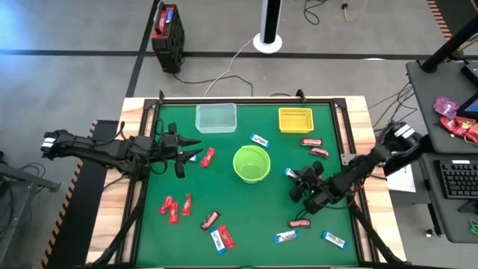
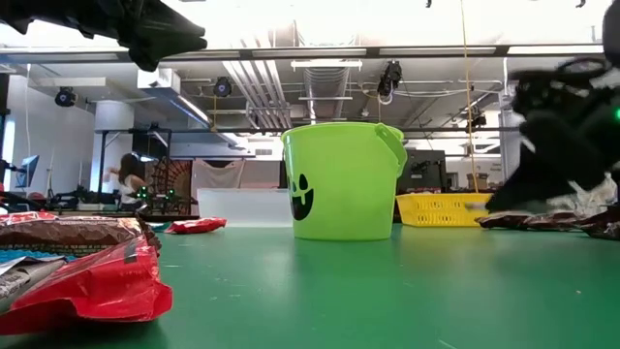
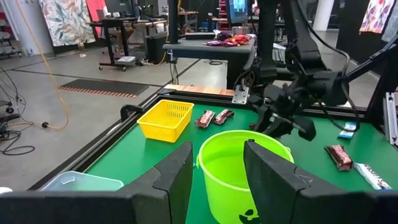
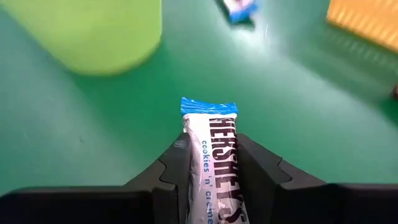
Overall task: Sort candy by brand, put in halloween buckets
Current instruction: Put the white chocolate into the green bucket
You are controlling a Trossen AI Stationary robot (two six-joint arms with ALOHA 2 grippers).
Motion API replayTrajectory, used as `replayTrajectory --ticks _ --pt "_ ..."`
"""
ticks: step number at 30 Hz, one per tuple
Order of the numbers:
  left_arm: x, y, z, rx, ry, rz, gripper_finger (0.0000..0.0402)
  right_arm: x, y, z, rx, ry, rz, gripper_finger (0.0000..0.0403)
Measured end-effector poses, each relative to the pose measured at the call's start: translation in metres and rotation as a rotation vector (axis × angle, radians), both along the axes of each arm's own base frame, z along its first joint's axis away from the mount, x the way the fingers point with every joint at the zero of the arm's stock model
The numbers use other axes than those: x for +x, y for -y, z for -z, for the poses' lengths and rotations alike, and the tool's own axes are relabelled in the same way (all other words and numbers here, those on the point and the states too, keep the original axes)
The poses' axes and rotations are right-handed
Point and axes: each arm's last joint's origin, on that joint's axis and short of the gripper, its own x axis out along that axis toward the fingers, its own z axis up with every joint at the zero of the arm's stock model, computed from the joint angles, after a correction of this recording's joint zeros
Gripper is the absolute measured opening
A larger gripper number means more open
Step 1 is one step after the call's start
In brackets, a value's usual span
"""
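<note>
The lime-green bucket [image 1: 251, 164] stands mid-table, with the clear box [image 1: 216, 117] and yellow basket [image 1: 295, 119] at the far edge. Red, brown and blue-and-white candy bars lie scattered flat on the green mat. My right gripper [image 1: 295, 179] is just right of the bucket, shut on a blue-and-white bar [image 4: 214, 149]. My left gripper [image 1: 187, 155] hovers open to the left of the bucket, raised above the table, with a red bar [image 1: 207, 157] lying just beyond its fingers. Its fingers [image 3: 177, 171] frame the bucket [image 3: 239, 165] and hold nothing. My right gripper pinches the blue-and-white bar between its two fingers [image 4: 177, 165], which press on the bar's long sides. The bar lies along the fingers, and its blue crimped end [image 4: 208, 107] sticks out past the fingertips toward the bucket [image 4: 93, 31].
Two brown bars [image 1: 315, 146] lie near the yellow basket and one blue bar [image 1: 259, 140] lies behind the bucket. Red bars [image 1: 175, 205] and mixed bars [image 1: 216, 230] lie near the front left. Blue and brown ones [image 1: 299, 228] lie front right. A raised black frame [image 1: 246, 100] rims the mat.
</note>
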Motion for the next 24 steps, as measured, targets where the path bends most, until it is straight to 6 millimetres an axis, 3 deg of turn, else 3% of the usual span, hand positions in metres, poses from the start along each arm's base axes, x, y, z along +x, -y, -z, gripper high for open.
replayTrajectory --ticks 8,16,20,24 --pt "0.002 0.0 -0.002 -0.002 0.021 0.0 0.0128 -0.001 0.011 -0.053 -0.037 0.231 0.003 0.0095" --pt "0.009 0.001 0.003 -0.005 -0.007 -0.001 0.0128 0.014 0.024 -0.11 -0.052 0.48 -0.172 0.0095" --pt "0.013 0.002 0.006 -0.035 -0.017 -0.005 0.0128 0.026 0.034 -0.121 -0.053 0.556 -0.262 0.0095" --pt "0.014 0.002 0.007 -0.078 -0.011 -0.01 0.0128 0.04 0.044 -0.12 -0.069 0.522 -0.29 0.0095"
